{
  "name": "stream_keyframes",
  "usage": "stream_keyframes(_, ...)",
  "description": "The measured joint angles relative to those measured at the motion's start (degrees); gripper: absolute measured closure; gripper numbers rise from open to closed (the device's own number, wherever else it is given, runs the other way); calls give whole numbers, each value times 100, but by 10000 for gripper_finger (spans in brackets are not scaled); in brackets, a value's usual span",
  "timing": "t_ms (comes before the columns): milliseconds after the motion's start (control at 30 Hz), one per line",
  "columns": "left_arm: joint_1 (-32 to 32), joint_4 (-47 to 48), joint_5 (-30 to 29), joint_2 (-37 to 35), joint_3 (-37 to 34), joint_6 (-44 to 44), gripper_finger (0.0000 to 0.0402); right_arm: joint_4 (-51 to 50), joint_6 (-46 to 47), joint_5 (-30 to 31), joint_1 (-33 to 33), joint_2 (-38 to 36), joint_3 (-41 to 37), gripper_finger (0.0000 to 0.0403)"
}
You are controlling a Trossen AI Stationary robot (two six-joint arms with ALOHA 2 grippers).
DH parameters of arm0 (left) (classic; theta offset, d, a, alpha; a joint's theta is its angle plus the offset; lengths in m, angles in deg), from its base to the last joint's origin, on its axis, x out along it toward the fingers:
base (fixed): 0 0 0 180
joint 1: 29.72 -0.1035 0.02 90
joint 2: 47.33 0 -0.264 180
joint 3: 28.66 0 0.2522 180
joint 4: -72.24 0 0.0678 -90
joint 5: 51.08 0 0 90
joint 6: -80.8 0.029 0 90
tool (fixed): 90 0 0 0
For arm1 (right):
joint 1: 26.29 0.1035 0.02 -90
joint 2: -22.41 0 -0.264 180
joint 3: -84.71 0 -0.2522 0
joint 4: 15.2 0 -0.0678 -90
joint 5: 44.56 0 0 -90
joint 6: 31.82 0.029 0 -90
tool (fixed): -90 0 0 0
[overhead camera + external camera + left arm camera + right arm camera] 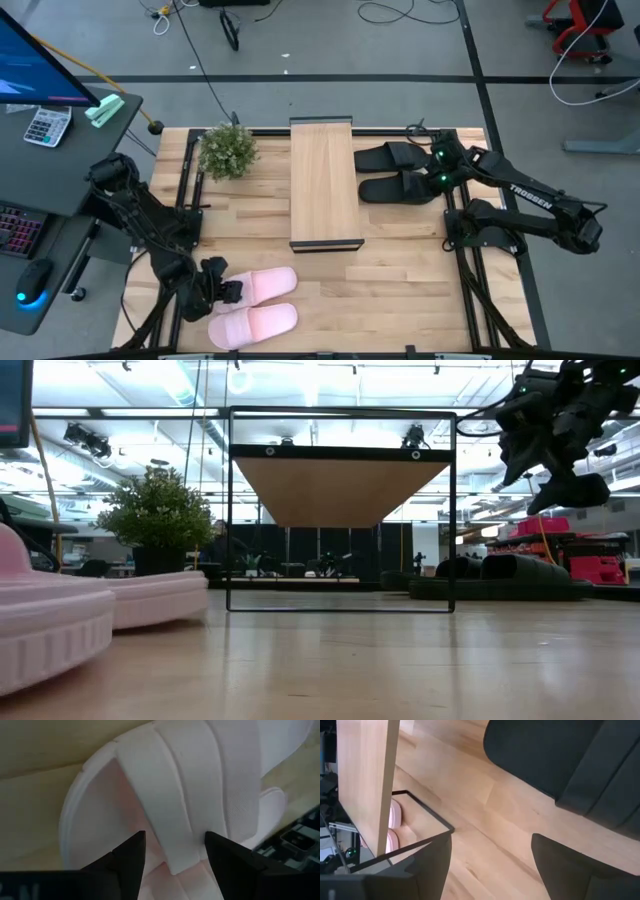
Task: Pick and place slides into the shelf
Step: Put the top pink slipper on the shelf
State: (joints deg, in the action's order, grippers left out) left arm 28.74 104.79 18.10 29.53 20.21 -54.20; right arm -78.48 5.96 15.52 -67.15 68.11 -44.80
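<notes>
Pink foam fills the left wrist view: the wide strap of a pale pink slide point(200, 785) lies between the two dark fingers point(131, 862) of the left gripper point(174, 855), which stand spread on either side of the strap's edge. Whether either finger touches the foam cannot be told. From above, the left gripper point(222, 290) sits at the near left part of the desk point(400, 270), right at the end of the upper pink slide point(262, 286); the second pink slide point(255, 324) lies just beside the first, nearer the desk's front edge. In the low view both pink slides point(60, 620) loom large at the left.

Mid-desk stands the shelf point(323, 180), its light wood plank running away from the front edge on a thin black frame; the low view shows the frame point(340, 510) with open space beneath the plank.

On the right side the black slides point(395, 172) lie side by side, close to the shelf's right edge. The right gripper point(445, 170) hovers over their outer ends, raised off the desk as the low view shows point(560, 450). Its fingers point(570, 865) are spread and hold nothing, with a black slide point(570, 765) below them.

A small potted plant point(228, 150) stands left of the shelf's far end.
</notes>
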Motion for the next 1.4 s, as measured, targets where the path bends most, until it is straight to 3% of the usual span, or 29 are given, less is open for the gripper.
stream_keyframes(367, 122, -42, -448, 0, 0, 24, 193, 18, 76, -4, 94, 0, 0, 121)
stream_keyframes(733, 122, -16, -1610, 0, 0, 376, 209, 176, 382, -17, 91, 0, 0, 121)
stream_keyframes(867, 120, -4, -1810, 0, 0, 508, 250, 323, 469, -17, 91, 0, -2, 121)
stream_keyframes(1067, 120, 0, -2120, 0, 2, 557, 378, 565, 597, 24, 91, 2, -2, 121)
stream_keyframes(1400, 189, -350, -2559, -265, 2, 922, 393, 655, 599, 108, 91, 2, -2, 121)
